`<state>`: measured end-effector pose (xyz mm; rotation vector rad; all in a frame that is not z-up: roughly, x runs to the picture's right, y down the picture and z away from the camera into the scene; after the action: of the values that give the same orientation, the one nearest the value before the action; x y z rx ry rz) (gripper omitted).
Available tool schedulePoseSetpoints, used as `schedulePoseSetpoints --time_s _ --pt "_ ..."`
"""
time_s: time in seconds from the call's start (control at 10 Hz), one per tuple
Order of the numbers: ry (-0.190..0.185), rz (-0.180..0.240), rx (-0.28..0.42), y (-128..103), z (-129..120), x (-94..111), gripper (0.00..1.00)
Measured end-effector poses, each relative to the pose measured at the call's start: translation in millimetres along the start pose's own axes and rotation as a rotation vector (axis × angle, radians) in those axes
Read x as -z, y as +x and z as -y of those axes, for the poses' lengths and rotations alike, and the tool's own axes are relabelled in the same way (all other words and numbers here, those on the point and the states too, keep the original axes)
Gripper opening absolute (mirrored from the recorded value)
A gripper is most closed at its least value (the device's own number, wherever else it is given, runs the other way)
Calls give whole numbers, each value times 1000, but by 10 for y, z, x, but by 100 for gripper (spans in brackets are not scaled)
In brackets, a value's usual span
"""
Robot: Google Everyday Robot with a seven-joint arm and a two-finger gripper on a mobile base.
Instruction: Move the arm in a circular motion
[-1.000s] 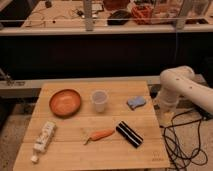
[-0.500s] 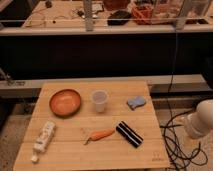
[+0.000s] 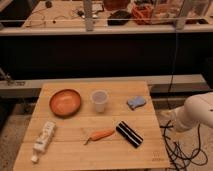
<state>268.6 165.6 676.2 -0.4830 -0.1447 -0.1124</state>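
Item 1: the arm [image 3: 196, 113], cream-white, rounded tube segment, at the right edge of the frame just below centre, off the right side of the table [image 3: 75, 152] and above black cables [image 3: 182, 150] on the floor.

Item 2: the gripper, blurred, just off the table's right edge; whether its jaws are spread or pressed together cannot be told.

Item 3: wooden table, lower centre, carrying 6 objects:
- orange bowl [image 3: 65, 102], left of centre, upright.
- translucent cup [image 3: 99, 100], just right of the bowl, upright.
- blue sponge [image 3: 136, 103], right side, apart from the cup.
- carrot [image 3: 100, 135], below the cup, lying flat.
- black-and-white striped block [image 3: 129, 134], right of the carrot, set diagonally.
- white tube or bottle [image 3: 43, 138], lower left, lying diagonally.

Item 4: a workbench [image 3: 65, 12] with clutter across the top of the frame.
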Motion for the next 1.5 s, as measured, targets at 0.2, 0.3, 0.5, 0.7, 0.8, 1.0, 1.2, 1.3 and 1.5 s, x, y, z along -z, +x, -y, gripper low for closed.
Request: schedulePoseSetpoints --time_s 0.2,0.3,0.5,0.7,0.8,1.0,1.2,1.3,1.5 --pt "-8 23 36 -434 189 64 80" --pt "-20 40 68 -766 320 128 80" --pt "-42 57 123 -1222 499 218 80" --pt "-61 60 190 -1754 740 301 80" --pt "-62 46 227 -1993 885 302 80" --pt "-42 20 305 -2354 1296 204 80" --pt "-9 -11 381 -2443 1756 33 80" --pt "-1 -20 407 -2443 1936 -64 80" --pt "8 -32 428 -2377 2255 -266 80"
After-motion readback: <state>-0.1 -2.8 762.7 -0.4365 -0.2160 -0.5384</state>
